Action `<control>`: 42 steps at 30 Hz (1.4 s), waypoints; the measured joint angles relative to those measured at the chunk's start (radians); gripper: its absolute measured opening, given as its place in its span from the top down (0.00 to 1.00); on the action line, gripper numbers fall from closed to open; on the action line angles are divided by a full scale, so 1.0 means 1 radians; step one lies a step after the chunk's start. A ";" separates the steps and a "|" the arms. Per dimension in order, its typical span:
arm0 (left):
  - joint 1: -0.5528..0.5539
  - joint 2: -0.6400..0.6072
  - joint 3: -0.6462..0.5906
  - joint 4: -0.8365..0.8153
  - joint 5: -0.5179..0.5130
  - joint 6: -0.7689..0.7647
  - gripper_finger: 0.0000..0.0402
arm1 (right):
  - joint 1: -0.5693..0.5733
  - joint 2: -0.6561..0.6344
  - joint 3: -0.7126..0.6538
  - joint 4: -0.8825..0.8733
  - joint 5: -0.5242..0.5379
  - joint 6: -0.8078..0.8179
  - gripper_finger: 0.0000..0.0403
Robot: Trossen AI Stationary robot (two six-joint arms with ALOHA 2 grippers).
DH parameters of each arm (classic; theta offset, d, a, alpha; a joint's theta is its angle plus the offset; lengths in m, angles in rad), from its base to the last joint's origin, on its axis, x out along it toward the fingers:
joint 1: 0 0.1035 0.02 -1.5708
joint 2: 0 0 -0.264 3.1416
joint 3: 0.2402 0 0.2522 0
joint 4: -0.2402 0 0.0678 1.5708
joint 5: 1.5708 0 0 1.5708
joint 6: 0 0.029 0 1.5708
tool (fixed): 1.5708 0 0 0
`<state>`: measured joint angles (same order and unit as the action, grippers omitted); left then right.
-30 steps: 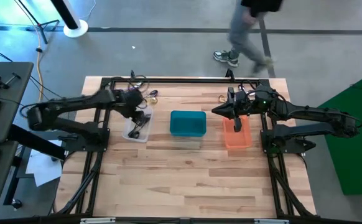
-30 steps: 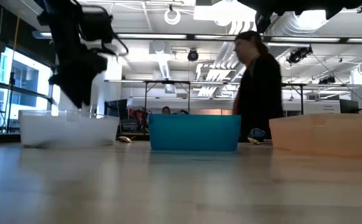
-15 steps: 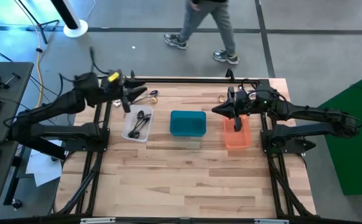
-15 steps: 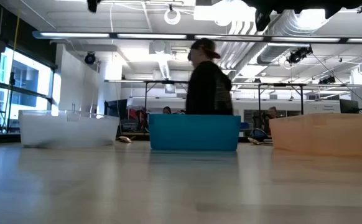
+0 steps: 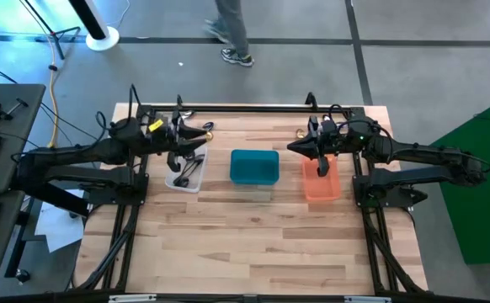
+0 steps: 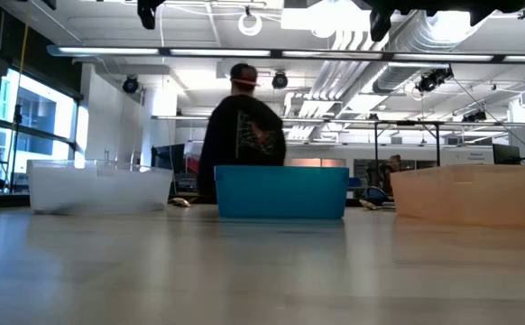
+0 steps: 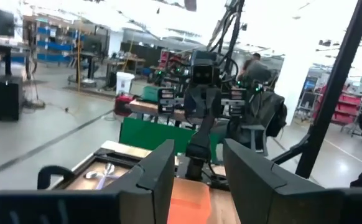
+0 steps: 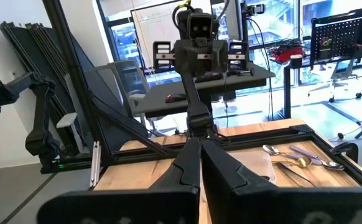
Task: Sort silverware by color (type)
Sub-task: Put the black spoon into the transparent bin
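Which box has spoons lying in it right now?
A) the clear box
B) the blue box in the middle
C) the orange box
A: seen from above, dark spoons lie inside the clear box, while the blue box and the orange box show no spoons in them.

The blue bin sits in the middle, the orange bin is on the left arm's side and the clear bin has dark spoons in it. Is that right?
Not quite: the orange bin is on the right arm's side, as the high view shows. The teal-blue bin is in the middle, and the clear bin holds dark spoons.
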<state>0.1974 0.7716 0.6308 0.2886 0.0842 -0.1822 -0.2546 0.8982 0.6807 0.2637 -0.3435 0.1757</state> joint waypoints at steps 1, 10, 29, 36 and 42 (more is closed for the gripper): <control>-0.003 0.000 0.000 -0.002 0.000 0.025 0.69 | 0.000 0.000 0.000 0.000 0.000 0.000 1.00; -0.004 0.000 0.000 -0.009 0.007 0.131 0.70 | 0.000 0.000 0.000 -0.003 0.000 0.000 1.00; -0.002 -0.001 -0.009 -0.068 0.064 0.123 1.00 | 0.000 0.000 0.000 -0.009 0.000 0.000 1.00; -0.002 -0.001 -0.101 0.053 0.063 0.044 1.00 | 0.000 0.000 0.000 -0.012 0.000 -0.001 1.00; -0.002 -0.001 -0.115 0.083 0.063 0.028 1.00 | 0.000 0.000 0.000 -0.012 0.000 -0.001 1.00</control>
<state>0.1959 0.7704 0.5163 0.3713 0.1471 -0.1543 -0.2543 0.8981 0.6807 0.2516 -0.3431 0.1746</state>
